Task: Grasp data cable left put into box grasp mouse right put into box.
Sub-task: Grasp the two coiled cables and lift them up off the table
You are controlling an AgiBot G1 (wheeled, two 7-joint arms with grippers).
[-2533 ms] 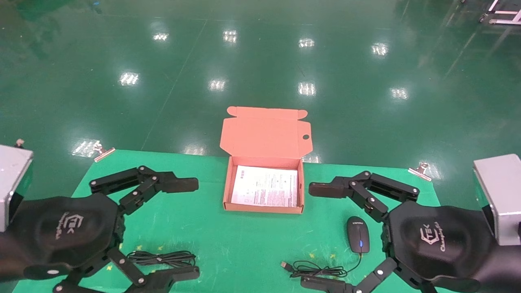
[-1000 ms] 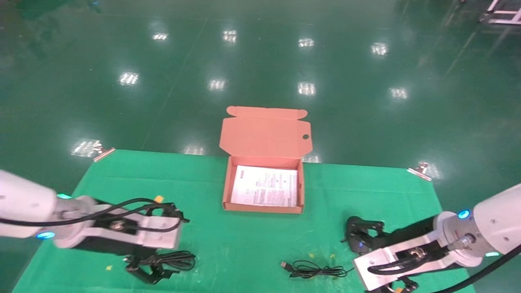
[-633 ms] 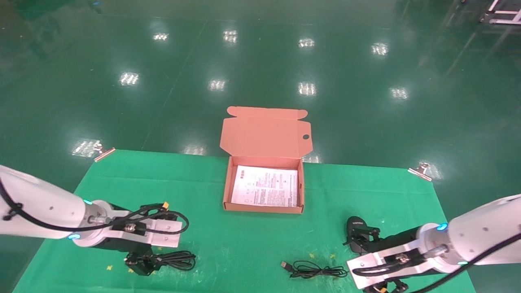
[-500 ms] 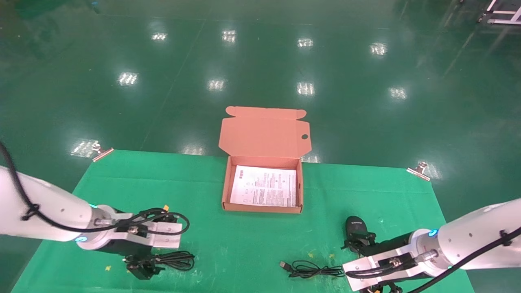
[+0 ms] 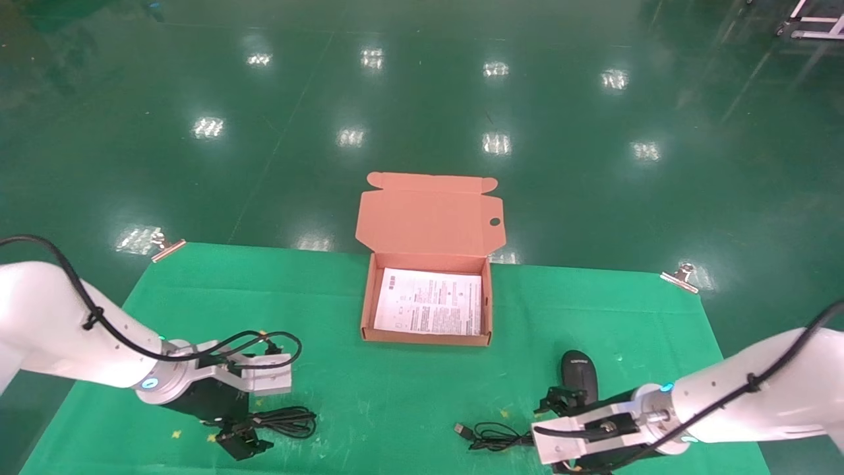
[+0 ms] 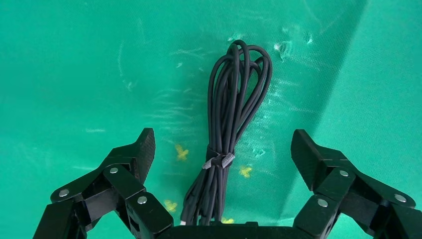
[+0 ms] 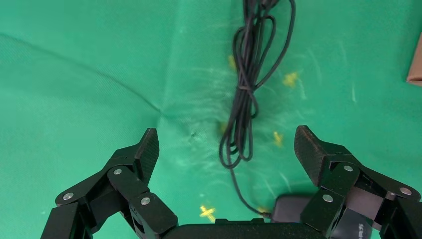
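Observation:
The data cable [image 5: 285,421] lies as a tied black bundle on the green cloth at the front left. My left gripper [image 5: 235,427] is open and hangs low over its near end; in the left wrist view the bundle [image 6: 230,124] runs between the spread fingers of the gripper [image 6: 223,144], untouched. The black mouse [image 5: 580,374] lies at the front right, its cord [image 5: 496,437] coiled to its left. My right gripper [image 5: 548,427] is open, just beside the mouse. In the right wrist view the gripper [image 7: 227,142] spans the cord [image 7: 247,94], with the mouse [image 7: 291,209] half hidden at one finger's base. The salmon-orange box [image 5: 426,339] stands open at the middle back.
The box's flap lid [image 5: 430,214] stands up behind it, and a white printed sheet [image 5: 428,301] lines it. Metal clips [image 5: 679,275] hold the green cloth [image 5: 369,382] at the far corners. Yellow cross marks dot the cloth near both cables.
Both arms swung from raised, near-camera poses down to the cloth. The left gripper settled over the data cable. The right gripper slid left from over the mouse towards its cord.

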